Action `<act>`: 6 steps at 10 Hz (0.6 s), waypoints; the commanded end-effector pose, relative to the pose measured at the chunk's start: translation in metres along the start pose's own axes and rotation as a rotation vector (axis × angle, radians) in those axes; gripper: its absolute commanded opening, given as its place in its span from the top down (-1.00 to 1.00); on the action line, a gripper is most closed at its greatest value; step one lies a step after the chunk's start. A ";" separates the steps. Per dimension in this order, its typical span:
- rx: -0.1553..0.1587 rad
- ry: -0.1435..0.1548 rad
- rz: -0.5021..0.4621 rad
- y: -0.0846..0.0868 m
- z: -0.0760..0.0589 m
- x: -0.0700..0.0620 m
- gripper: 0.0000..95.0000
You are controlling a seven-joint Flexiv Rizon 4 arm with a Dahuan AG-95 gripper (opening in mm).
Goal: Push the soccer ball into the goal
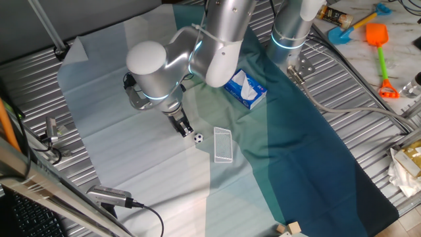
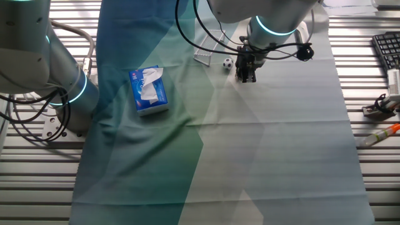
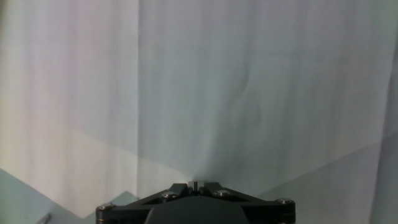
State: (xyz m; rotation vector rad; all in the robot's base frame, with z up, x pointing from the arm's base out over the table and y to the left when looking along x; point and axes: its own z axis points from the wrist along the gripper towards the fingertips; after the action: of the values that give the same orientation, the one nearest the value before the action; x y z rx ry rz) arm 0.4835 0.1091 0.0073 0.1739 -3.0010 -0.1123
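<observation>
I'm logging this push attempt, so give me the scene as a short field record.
ball: soccer ball on the cloth, just beside the gripper tips
goal: goal lying right past the ball, opposite the gripper
gripper: gripper lowered to the cloth, fingers together, holding nothing
bystander: tissue box off to the side
status: ball not yet in goal

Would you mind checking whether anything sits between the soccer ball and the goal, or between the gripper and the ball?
Nothing visible does. The gripper sits right beside the soccer ball, and only bare cloth separates the ball from the goal.
</observation>
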 end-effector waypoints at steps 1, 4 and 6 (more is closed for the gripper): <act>-0.006 -0.001 -0.008 0.000 -0.001 0.000 1.00; -0.009 0.003 -0.007 0.000 -0.001 0.000 1.00; -0.005 0.000 -0.003 0.000 -0.001 0.000 1.00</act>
State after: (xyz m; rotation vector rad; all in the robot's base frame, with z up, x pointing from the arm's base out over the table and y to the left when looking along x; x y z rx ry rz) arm 0.4843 0.1088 0.0070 0.1789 -3.0014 -0.1140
